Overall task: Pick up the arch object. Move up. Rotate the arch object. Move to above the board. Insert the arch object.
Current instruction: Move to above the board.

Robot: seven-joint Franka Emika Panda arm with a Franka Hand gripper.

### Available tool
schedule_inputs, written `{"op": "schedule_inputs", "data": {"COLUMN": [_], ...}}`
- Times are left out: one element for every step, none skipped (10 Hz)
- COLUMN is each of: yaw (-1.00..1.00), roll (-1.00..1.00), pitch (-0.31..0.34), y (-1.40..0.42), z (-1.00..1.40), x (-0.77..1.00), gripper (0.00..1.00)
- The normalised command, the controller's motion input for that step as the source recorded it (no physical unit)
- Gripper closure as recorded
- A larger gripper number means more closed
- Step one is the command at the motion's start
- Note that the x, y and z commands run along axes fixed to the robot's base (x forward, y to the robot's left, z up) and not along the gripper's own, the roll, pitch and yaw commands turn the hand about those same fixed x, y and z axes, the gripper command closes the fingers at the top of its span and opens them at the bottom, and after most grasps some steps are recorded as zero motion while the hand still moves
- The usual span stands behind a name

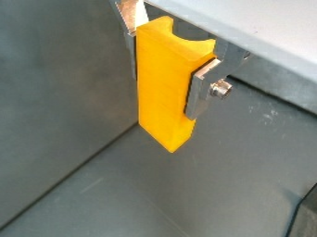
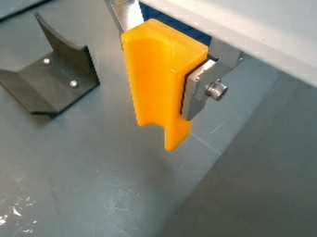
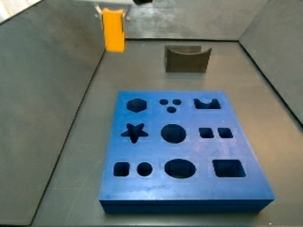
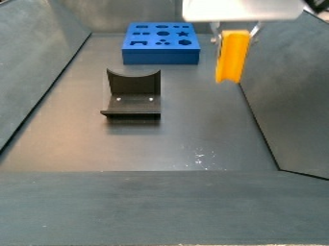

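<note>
The arch object (image 1: 165, 88) is a bright yellow-orange block, clamped between the silver fingers (image 1: 202, 85) of my gripper (image 1: 168, 56). In both wrist views it hangs clear above the grey floor, its curved notch showing at one end (image 2: 158, 79). In a side view the arch object (image 3: 112, 29) is high up somewhat left of centre, well away from the board (image 3: 180, 151), a thick blue slab with dark cut-outs. In another side view the arch object (image 4: 230, 56) hangs under my gripper (image 4: 236, 32), to the right of the board (image 4: 162, 43).
The fixture (image 4: 130, 93) (image 3: 185, 58), a dark L-shaped bracket, stands on the floor between the board and the near edge; it also shows behind the board and in a wrist view (image 2: 50, 71). Grey walls enclose the floor on all sides.
</note>
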Motion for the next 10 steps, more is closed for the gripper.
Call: {"op": "schedule_inputs", "data": {"yaw": [0.02,0.02,0.02,0.02,0.03,0.03,0.03,0.03,0.03,0.03], "roll": [0.18,0.18,0.18,0.18,0.18,0.18,0.17,0.17,0.16,0.16], "pitch": [0.001,-0.003,-0.003,-0.003,0.001,0.006,0.018,0.026,0.039,0.05], "y": [-0.05,-0.05,-0.05,-0.05,-0.05,-0.05,-0.04,-0.04,-0.04,-0.04], "z": [1.0,1.0,1.0,1.0,1.0,1.0,1.0,1.0,1.0,1.0], "x": [-0.11,-0.1,-0.1,-0.1,-0.1,-0.09,-0.09,-0.08,-0.07,-0.06], "gripper": [1.0,1.0,1.0,1.0,1.0,1.0,1.0,1.0,1.0,1.0]}}
